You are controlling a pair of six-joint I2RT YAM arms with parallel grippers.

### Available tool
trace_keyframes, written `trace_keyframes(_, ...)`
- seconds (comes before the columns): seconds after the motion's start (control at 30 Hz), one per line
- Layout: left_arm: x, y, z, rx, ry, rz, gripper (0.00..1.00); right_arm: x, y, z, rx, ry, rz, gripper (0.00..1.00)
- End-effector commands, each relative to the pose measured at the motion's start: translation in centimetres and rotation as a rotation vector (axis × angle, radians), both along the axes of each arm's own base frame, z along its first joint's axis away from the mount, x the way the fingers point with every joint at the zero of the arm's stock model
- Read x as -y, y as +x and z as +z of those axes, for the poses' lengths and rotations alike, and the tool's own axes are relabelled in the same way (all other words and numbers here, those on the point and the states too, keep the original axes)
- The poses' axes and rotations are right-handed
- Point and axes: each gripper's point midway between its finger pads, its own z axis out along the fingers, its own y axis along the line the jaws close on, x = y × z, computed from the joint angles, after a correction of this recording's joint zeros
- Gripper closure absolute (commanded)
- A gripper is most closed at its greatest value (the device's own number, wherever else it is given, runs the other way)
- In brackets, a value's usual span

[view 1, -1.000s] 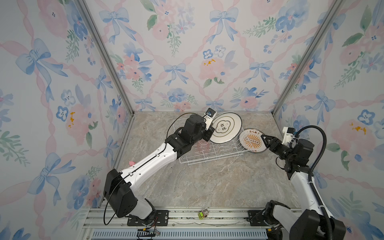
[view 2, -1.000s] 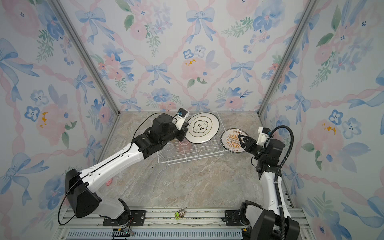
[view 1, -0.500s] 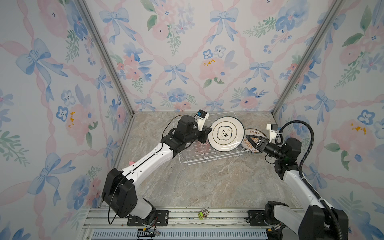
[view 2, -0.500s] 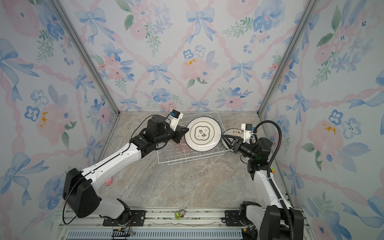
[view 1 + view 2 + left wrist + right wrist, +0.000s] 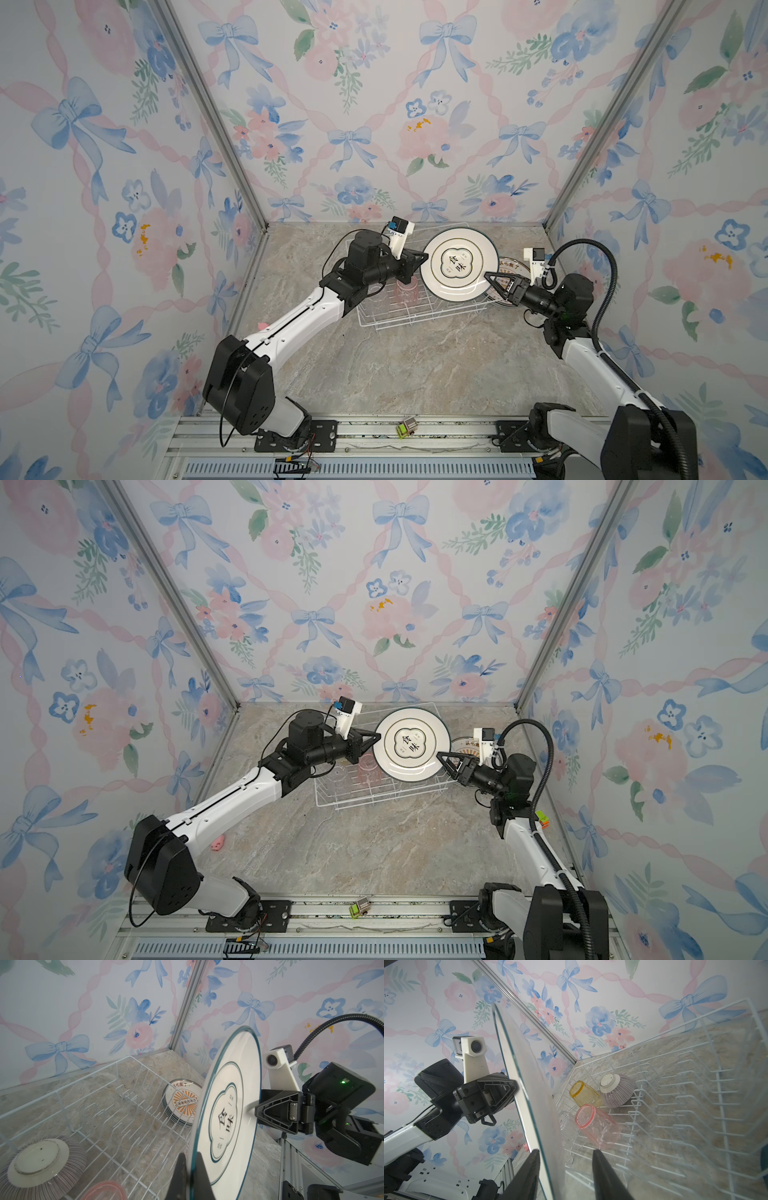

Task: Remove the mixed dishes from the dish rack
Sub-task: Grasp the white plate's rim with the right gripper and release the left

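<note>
My left gripper [image 5: 426, 257] [image 5: 190, 1159] is shut on the rim of a white plate [image 5: 459, 264] [image 5: 411, 744] [image 5: 226, 1118] with a teal rim, held on edge above the dish rack [image 5: 415, 324] [image 5: 716, 1022]. At the plate's opposite rim [image 5: 519, 1084], my right gripper [image 5: 487, 275] [image 5: 564, 1152] stands open, one finger on each side; one is near the face, the other well apart. In the rack lie a yellow tumbler [image 5: 584, 1093], a pink tumbler [image 5: 596, 1124], a clear tumbler [image 5: 566, 1126] and a ribbed bowl [image 5: 616, 1091] [image 5: 39, 1165], upside down.
A stack of plates [image 5: 509, 262] [image 5: 182, 1101] lies on the marble table just right of the rack, under the right gripper. A small pink toy [image 5: 217, 843] sits by the left wall. A small green toy [image 5: 406, 428] rests on the front rail.
The left gripper has turned the plate in place over the rack's right end. The right gripper has moved left through the air, come up to the plate's rim, and its jaws have narrowed.
</note>
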Motion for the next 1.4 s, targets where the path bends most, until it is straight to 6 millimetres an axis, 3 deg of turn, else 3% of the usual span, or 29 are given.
trace_keyframes(0.0, 0.5, -0.3, 2.7, 0.048, -0.098, -0.042, 1.00, -0.9, 0.1, 0.0, 0.024, 0.001, 0.021, 0.59)
trace_keyframes(0.27, 1.0, 0.0, 1.3, 0.013, -0.097, -0.052, 1.00, -2.0, 0.4, 1.3, 0.050, 0.063, 0.058, 0.73)
trace_keyframes(0.43, 1.1, 0.2, 0.4, -0.001, -0.086, -0.050, 1.00, -2.2, 0.5, 1.5, 0.050, 0.070, 0.062, 0.99)
trace_keyframes(0.57, 1.2, 0.4, 0.1, -0.007, -0.082, -0.051, 0.99, -2.2, 0.7, 1.3, 0.039, 0.061, 0.055, 1.00)
trace_keyframes(0.73, 1.1, 0.5, -0.2, -0.011, -0.078, -0.042, 0.78, -2.0, 0.9, 1.5, 0.031, 0.058, 0.037, 1.00)
trace_keyframes(0.77, 1.0, 0.5, -0.2, -0.009, -0.076, -0.037, 0.65, -1.9, 1.0, 1.5, 0.028, 0.054, 0.031, 1.00)
trace_keyframes(0.8, 0.9, 0.5, -0.1, -0.002, -0.074, -0.035, 0.62, -1.8, 1.2, 1.5, 0.023, 0.049, 0.023, 1.00)
trace_keyframes(0.93, 0.7, 0.3, 0.3, 0.024, -0.068, -0.034, 0.61, -1.2, 1.7, 1.5, 0.001, 0.029, -0.023, 1.00)
trace_keyframes(1.03, 0.0, 0.3, 0.3, 0.042, -0.047, 0.005, 0.61, 0.2, 2.5, 1.3, -0.029, 0.007, -0.096, 1.00)
trace_keyframes(1.13, -1.6, 0.2, -0.4, 0.060, -0.002, 0.086, 0.61, 3.1, 3.5, 1.7, -0.062, 0.009, -0.203, 1.00)
trace_keyframes(1.27, -3.7, -0.3, -2.5, 0.064, 0.098, 0.214, 0.62, 9.1, 4.8, 1.7, -0.116, 0.001, -0.416, 1.00)
trace_keyframes(1.37, -5.2, -0.9, -4.1, 0.068, 0.186, 0.309, 0.62, 13.7, 5.2, 0.3, -0.198, -0.035, -0.588, 1.00)
